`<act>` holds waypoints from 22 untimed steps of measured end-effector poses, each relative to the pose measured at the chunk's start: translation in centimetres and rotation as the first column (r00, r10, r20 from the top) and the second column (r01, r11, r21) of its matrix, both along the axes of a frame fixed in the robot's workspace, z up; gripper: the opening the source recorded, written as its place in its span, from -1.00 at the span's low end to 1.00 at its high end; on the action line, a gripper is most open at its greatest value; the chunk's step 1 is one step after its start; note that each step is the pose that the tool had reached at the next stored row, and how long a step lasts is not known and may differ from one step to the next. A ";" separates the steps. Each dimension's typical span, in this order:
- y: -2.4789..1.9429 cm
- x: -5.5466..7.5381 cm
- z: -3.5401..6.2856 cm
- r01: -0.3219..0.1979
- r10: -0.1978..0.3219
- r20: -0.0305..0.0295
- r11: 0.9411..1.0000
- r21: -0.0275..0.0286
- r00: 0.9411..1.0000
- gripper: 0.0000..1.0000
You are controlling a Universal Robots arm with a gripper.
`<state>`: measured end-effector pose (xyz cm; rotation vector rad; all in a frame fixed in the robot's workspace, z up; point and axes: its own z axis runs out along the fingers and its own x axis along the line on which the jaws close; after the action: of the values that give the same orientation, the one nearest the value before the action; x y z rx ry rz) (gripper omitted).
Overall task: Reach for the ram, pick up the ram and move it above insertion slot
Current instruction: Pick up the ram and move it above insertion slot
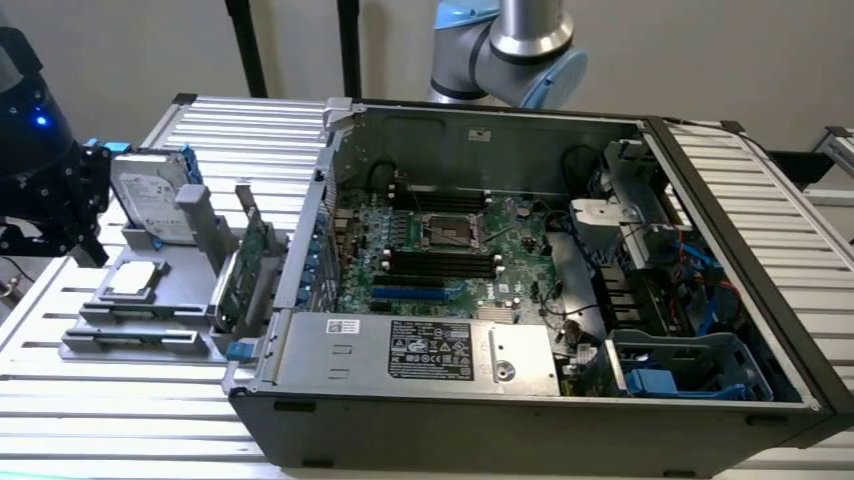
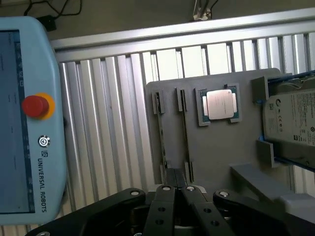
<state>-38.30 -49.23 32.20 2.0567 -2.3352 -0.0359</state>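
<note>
Viewing from the wrist, left to right: control pendant [image 2: 24, 123] with red stop button [image 2: 35, 105], lettered "UNIVERSAL ROBOTS". Next, the gray tray [image 2: 216, 152], where the ram [image 2: 185, 135] stands on edge in a groove, just beyond my gripper [image 2: 175, 189]; its fingers lie pressed together, empty. Then the processor chip [image 2: 219, 104] and the hard drive [image 2: 293, 118], label unreadable. I judge a good grasp needs fingers spread, straddling the stick mid-length, square to its edge. Exterior view: open computer case [image 1: 534, 420].

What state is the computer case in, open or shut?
Open: the computer case has no side cover, and its motherboard lies exposed.
</note>
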 end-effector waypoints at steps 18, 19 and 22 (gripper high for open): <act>-0.05 -0.3 -2.16 0.000 0.000 0.000 1.000 0.000 1.000 -0.27; -0.06 -0.3 -2.35 0.000 0.000 0.000 1.000 0.000 1.000 -0.27; -0.09 -0.4 -2.90 0.000 0.000 0.000 1.000 0.000 1.000 -0.27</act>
<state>-38.68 -49.32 29.30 2.0565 -2.3353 -0.0360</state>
